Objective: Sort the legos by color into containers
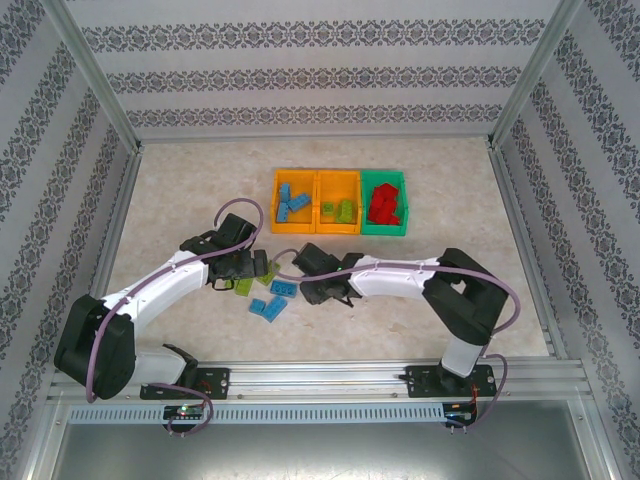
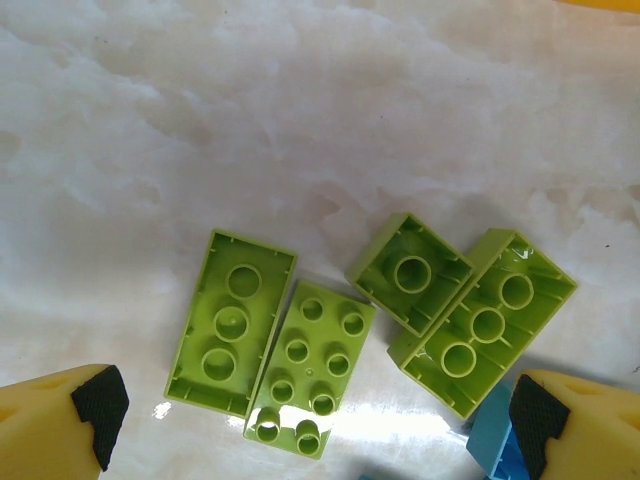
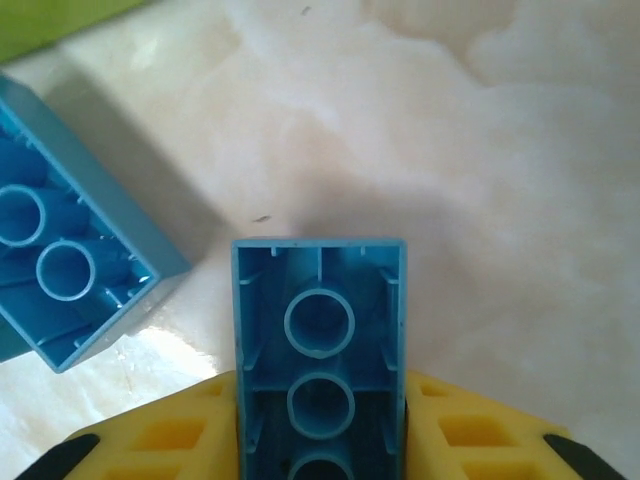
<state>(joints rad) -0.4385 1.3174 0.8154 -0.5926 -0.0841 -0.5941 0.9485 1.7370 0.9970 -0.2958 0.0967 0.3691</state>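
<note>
Four light green legos lie under my open left gripper [image 2: 318, 425]: one studs-up [image 2: 312, 368], three upside down [image 2: 230, 322], [image 2: 410, 272], [image 2: 485, 322]. Nothing sits between its fingers [image 2: 95, 410]. My right gripper [image 3: 320, 440] is shut on an upside-down blue lego [image 3: 320, 320], just over the table. A second blue lego [image 3: 70, 270] lies to its left. In the top view both grippers [image 1: 250, 268], [image 1: 320, 290] hover over the loose pile, with blue legos [image 1: 268, 307] in front. Behind stand the left orange bin [image 1: 294, 172] with blue legos, the middle orange bin [image 1: 338, 173] with green ones, and the green bin [image 1: 384, 232] with red ones.
Patterned walls and metal frame posts [image 1: 110, 110] enclose the pale marble table [image 1: 450, 190]. Bare tabletop lies to the left and right of the bins. A blue lego's corner [image 2: 492, 440] sits beside the left gripper's right finger.
</note>
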